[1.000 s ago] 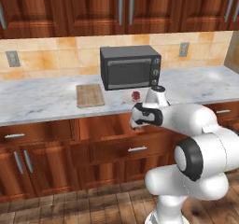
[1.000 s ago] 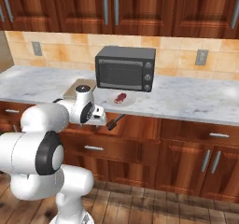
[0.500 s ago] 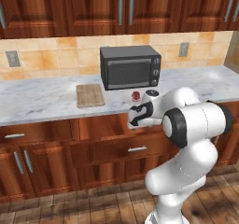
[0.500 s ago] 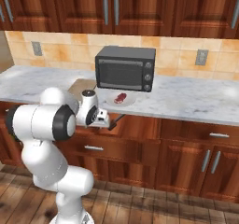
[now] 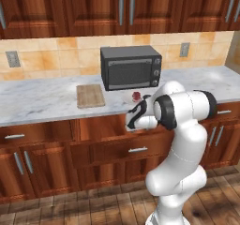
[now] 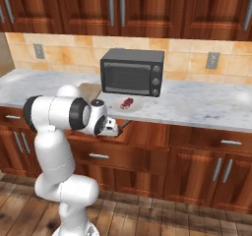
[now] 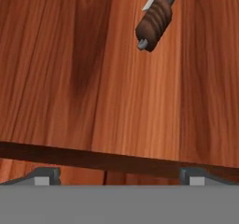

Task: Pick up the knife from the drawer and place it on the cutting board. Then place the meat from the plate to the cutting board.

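Now the end effector (image 7: 119, 175) looks down into the open drawer (image 7: 93, 78), and its two fingertips (image 7: 44, 176) stand wide apart, with nothing between them. The knife (image 7: 156, 17) lies on the wooden floor of the drawer, at the top of the hand view, a little to the right of the middle line of the end effector. Its dark brown handle points toward the end effector and the grey blade runs out past the top edge of the picture. The knife is well apart from the fingertips and they do not touch it.

From the left base view, the end effector (image 5: 132, 121) is just under the front edge of the bench (image 5: 42, 104), above the drawer (image 5: 126, 146). The cutting board (image 5: 90, 95) lies on the bench, to the left of the dark microwave (image 5: 130, 67). From the right base view, the meat (image 6: 127, 103) rests on the plate (image 6: 137, 105), in front of the microwave and just behind the end effector (image 6: 112, 129).
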You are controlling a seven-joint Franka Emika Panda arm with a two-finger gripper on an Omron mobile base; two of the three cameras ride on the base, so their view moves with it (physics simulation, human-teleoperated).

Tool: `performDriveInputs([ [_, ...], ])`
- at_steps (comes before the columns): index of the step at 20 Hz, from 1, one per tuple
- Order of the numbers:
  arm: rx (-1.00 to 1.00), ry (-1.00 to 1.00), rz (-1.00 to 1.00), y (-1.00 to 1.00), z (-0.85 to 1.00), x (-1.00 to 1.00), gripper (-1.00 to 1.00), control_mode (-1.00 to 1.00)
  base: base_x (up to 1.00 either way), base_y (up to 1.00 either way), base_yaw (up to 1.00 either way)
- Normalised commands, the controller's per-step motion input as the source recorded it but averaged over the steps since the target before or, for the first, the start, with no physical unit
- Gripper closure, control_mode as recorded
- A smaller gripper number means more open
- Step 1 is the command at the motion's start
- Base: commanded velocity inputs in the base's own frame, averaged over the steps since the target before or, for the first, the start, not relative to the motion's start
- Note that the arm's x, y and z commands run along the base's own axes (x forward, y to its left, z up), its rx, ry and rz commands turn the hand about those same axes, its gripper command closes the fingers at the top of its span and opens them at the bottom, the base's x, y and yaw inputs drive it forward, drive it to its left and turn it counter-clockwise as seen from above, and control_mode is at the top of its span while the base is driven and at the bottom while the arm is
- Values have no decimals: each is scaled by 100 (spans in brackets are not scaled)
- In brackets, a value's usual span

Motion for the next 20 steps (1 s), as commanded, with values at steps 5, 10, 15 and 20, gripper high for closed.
performDriveInputs([
  [5, 0, 0, 0, 0, -23, 40, -100, -100, 0, 0, 0],
  [10, 1, 0, 0, 0, -31, 28, -100, -100, 0, 0, 0],
  [15, 0, 5, 0, 0, -31, 15, -100, -100, 0, 0, 0],
  [20, 0, 16, -7, 0, -7, 0, -100, -100, 0, 0, 0],
])
